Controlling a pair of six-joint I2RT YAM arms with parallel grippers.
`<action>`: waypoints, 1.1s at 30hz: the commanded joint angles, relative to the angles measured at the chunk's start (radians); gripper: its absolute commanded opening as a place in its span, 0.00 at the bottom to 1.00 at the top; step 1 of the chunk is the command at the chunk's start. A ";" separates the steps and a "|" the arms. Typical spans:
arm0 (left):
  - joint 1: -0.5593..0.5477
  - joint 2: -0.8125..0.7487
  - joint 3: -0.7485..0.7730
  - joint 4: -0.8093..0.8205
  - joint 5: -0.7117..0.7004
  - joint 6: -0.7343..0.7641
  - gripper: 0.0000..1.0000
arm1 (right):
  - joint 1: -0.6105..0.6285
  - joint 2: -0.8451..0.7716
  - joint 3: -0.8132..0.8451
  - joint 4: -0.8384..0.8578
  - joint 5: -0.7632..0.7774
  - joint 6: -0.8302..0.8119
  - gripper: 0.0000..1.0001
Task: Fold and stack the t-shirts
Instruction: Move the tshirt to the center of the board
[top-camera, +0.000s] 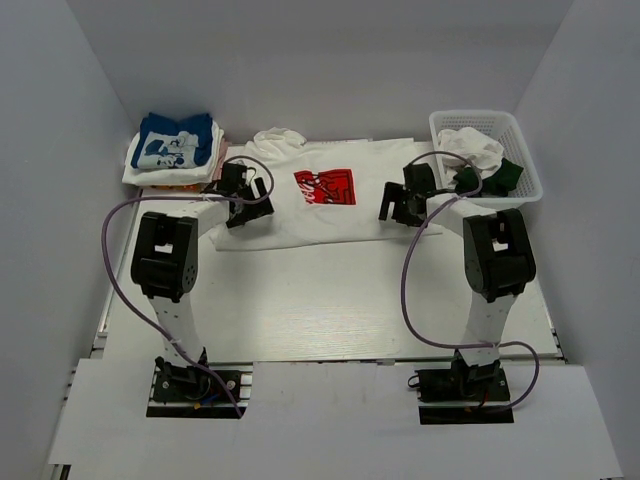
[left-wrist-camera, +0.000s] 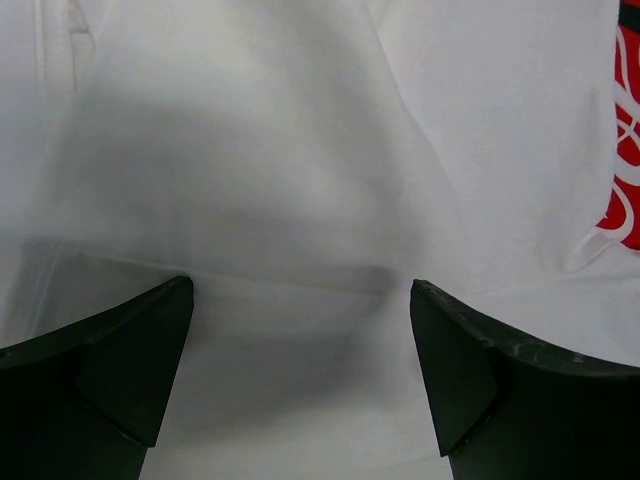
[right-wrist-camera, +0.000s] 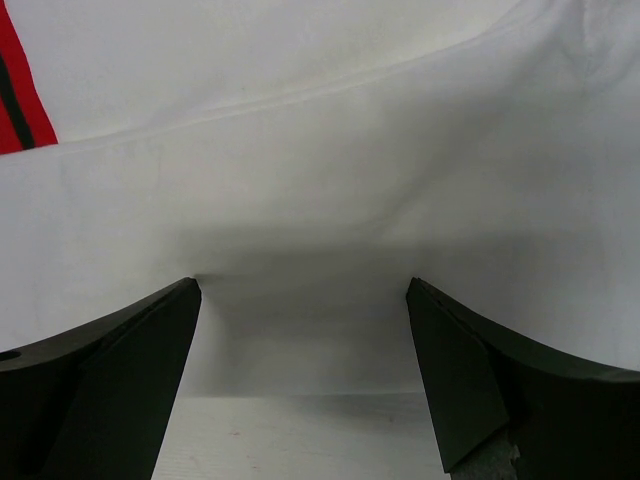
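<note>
A large white t-shirt (top-camera: 330, 215) with a red square logo (top-camera: 325, 187) lies spread flat at the back middle of the table. My left gripper (top-camera: 245, 205) is open, low over the shirt's left side; white cloth (left-wrist-camera: 300, 200) fills the gap between its fingers (left-wrist-camera: 130, 360). My right gripper (top-camera: 408, 210) is open at the shirt's right front edge; cloth (right-wrist-camera: 300, 190) and bare table show between its fingers (right-wrist-camera: 470, 380). A folded stack with a blue cartoon-print t-shirt (top-camera: 175, 140) on top sits at the back left, over white and orange-pink ones.
A white plastic basket (top-camera: 520, 185) at the back right holds a crumpled white garment (top-camera: 470, 148) and a dark green one (top-camera: 495, 178). White walls enclose the table on three sides. Purple cables loop from both arms.
</note>
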 joint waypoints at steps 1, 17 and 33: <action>-0.001 -0.050 -0.159 -0.068 -0.036 -0.062 1.00 | 0.005 -0.022 -0.105 -0.001 -0.001 0.057 0.90; -0.041 -0.770 -0.719 -0.367 0.100 -0.273 1.00 | 0.144 -0.801 -0.780 -0.194 0.004 0.213 0.90; -0.020 -0.426 0.108 -0.287 -0.130 -0.017 1.00 | 0.141 -0.759 -0.309 -0.105 0.158 0.155 0.90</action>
